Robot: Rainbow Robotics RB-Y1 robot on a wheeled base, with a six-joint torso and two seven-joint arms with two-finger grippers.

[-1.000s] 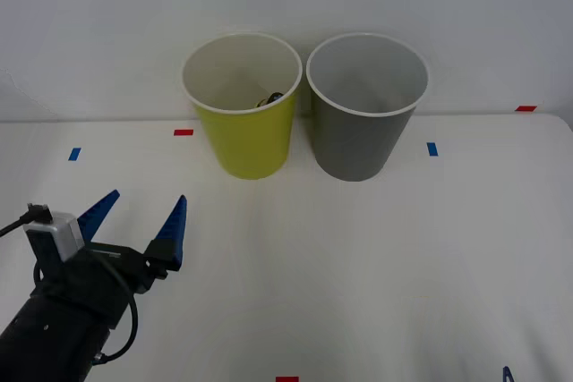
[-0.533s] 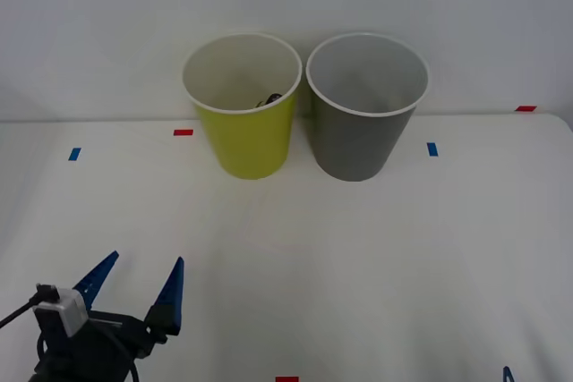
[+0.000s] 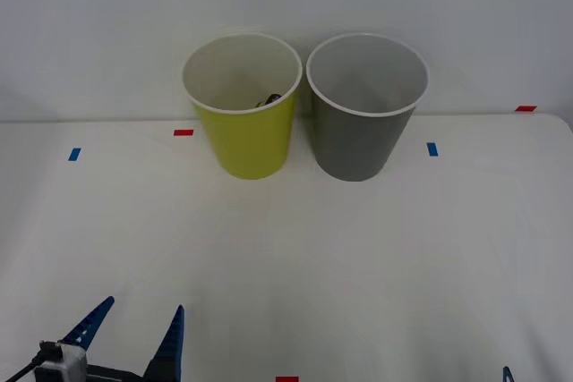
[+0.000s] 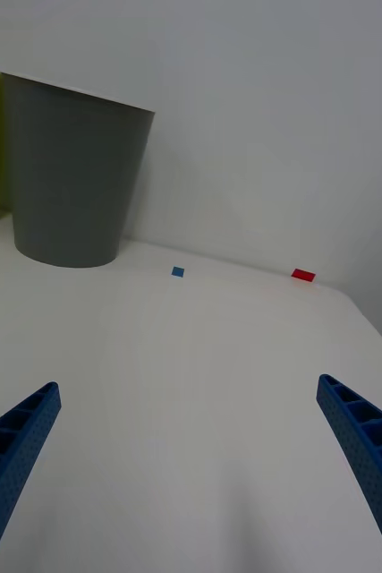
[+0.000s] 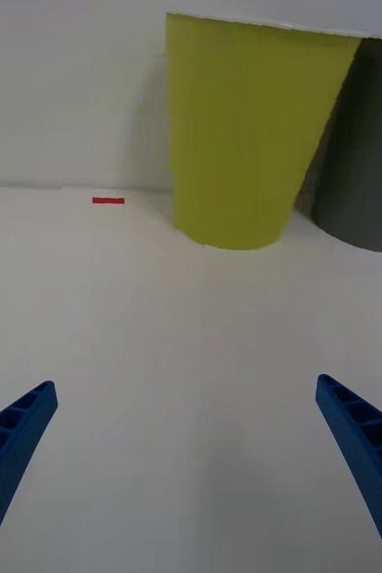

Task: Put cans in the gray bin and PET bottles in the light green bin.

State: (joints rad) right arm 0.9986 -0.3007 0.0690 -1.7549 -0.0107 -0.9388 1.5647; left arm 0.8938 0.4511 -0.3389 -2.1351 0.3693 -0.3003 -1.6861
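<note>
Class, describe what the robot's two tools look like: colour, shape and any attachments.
The left tool has two blue, ribbed fingers tapering to points, on a dark body carrying a small grey-white box with a black cable. The right tool has the same blue, ribbed, tapering fingers.

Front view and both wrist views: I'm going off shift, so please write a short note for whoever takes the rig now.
Left gripper: open, holding nothing, low at the table's near left edge.
Right gripper: open, holding nothing, above bare table near the right side.
Light green bin and gray bin stand upright side by side at the back.
Done: a small dark item lies in the green bin, probably the bottle.
Left: no cans or bottles on the table.
</note>
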